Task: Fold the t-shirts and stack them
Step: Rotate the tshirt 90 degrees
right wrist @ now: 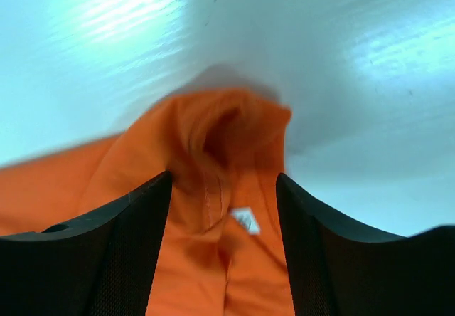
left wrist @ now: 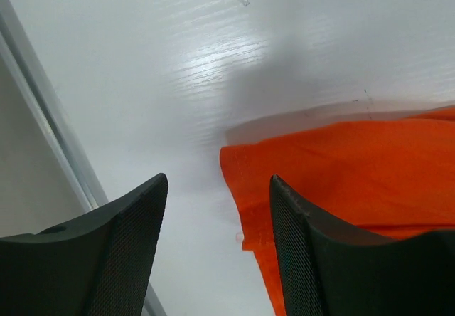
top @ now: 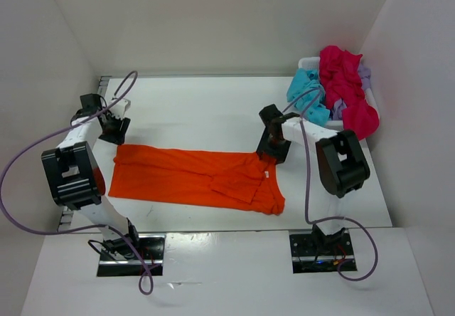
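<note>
The orange t-shirt [top: 178,177] lies spread flat across the middle of the table, its right end folded over itself. My left gripper [top: 112,132] stands open over the shirt's far left corner. In the left wrist view that corner [left wrist: 341,166] lies on the table under the open left gripper [left wrist: 217,181], unpinched. My right gripper [top: 272,152] hangs open over the collar end. In the right wrist view the bunched orange cloth [right wrist: 142,159] and its white label [right wrist: 245,220] lie loose between the spread fingers of the right gripper [right wrist: 223,177].
A white basket [top: 307,62] sits at the back right and holds the turquoise t-shirt [top: 304,88], the magenta t-shirt [top: 345,81] and the lavender t-shirt [top: 364,77] in a heap. White walls enclose the table on three sides.
</note>
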### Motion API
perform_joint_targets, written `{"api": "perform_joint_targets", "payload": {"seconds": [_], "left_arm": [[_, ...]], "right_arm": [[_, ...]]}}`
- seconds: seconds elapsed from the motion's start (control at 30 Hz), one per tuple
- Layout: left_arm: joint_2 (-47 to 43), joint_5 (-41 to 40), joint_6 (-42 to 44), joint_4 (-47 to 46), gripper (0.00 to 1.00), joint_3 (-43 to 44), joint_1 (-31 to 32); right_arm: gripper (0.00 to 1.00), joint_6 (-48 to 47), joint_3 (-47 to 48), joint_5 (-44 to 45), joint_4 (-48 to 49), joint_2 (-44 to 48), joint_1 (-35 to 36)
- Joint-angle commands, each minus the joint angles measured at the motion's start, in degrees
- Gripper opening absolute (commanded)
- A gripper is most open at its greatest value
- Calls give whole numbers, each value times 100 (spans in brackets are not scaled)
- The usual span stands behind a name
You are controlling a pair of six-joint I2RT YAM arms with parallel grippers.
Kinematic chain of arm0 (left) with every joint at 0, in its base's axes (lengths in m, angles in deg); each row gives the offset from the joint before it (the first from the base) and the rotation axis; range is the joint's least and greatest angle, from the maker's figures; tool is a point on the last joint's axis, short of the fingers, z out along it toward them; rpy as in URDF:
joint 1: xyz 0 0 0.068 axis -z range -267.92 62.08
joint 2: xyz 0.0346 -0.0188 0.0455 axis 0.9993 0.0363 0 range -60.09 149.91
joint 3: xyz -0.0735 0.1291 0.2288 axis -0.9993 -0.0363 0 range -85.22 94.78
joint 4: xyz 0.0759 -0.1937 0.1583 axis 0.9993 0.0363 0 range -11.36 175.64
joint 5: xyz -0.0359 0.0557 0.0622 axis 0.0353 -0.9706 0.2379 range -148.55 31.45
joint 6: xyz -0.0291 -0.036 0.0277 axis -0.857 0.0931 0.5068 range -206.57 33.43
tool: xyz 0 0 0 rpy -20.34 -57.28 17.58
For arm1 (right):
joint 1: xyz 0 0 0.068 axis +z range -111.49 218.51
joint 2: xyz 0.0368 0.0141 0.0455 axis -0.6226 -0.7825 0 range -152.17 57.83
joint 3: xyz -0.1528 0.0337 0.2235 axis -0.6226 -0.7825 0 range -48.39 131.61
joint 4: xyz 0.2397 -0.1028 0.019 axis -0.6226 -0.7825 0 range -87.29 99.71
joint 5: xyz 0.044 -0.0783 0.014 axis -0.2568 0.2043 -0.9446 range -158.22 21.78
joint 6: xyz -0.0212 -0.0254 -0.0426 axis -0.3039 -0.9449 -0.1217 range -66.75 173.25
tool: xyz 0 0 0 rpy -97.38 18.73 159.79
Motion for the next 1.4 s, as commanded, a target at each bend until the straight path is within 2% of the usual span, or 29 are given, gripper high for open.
{"api": "perform_joint_targets", "payload": {"seconds": [0.0,0.13,0.27,0.3,0.33,0.37,0.4,0.53,0.57,0.6,0.63,0.67,0.7,0.73,0.77,0.83,0.9,0.93,1.0,1.1,1.17,1.2,1.23,1.27,1.3,1.37], "left_arm": [[298,308,-218,-123,67,95,98],[598,98,-218,-176,68,95,256],[738,-262,-95,-290,68,-177,196],[738,-324,-8,-291,68,-230,195],[738,-446,62,-291,68,-300,56],[738,-447,63,-291,68,-301,-24],[738,-526,63,-238,68,-301,-103],[616,-474,247,-133,67,-573,-612],[563,-474,247,-72,67,-573,-666],[563,-474,247,-19,67,-713,-666],[484,-474,300,51,67,-784,-666],[370,-474,352,52,67,-863,-666],[291,-413,353,183,67,-924,-666],[212,-360,353,236,67,-1029,-666],[80,-307,353,237,67,-1030,-666],[-43,-254,353,447,67,-1109,-666],[-141,-254,283,579,67,-1109,-719],[-236,-185,283,579,67,-1109,-719],[-377,-106,230,579,67,-1109,-719],[-439,27,89,579,67,-1109,-719],[-492,27,-68,527,67,-1109,-719],[-492,79,-69,527,67,-1109,-719],[-492,80,-121,475,67,-1109,-719],[-492,80,-122,422,67,-1109,-719],[-492,80,-122,421,67,-1109,-719],[-492,80,-122,369,67,-1109,-719]], "right_arm": [[66,-72,281,323,266,-344,-37],[65,-186,403,262,320,-844,-90],[39,-301,526,121,320,-1109,-90],[26,-301,675,121,320,-1171,-90],[21,-379,807,69,250,-1258,-90],[13,-458,1130,68,154,-1468,-90],[10,-459,1342,68,83,-1592,-90],[4,-810,2809,383,-347,-2435,-29],[4,-976,3648,446,-470,-2654,24],[10,-1056,4143,542,-767,-3153,24],[21,-1152,4688,752,-961,-3445,85],[34,-1362,6007,876,-1181,-4100,138],[47,-1486,6838,1016,-1783,-4507,138],[66,-1627,7803,1131,-2155,-4972,138],[70,-1611,9188,1175,-2332,-5264,130],[84,-1672,9175,563,-1923,-5109,-45],[90,-1768,9290,936,-2105,-4874,-46],[93,-1829,8872,1078,-2106,-4654,-46],[95,-1944,8422,1377,-2106,-4145,-46],[97,-1944,7193,1640,-2036,-2941,295],[97,-1875,5911,1729,-1790,-1983,472],[95,-1709,4949,1729,-1685,-1406,629],[90,-1603,4461,1677,-1571,-1139,631],[71,-1480,4003,1598,-1335,-910,631],[60,-1348,3103,1354,-1184,-707,631],[41,-987,2420,1037,-781,-286,631]]}}
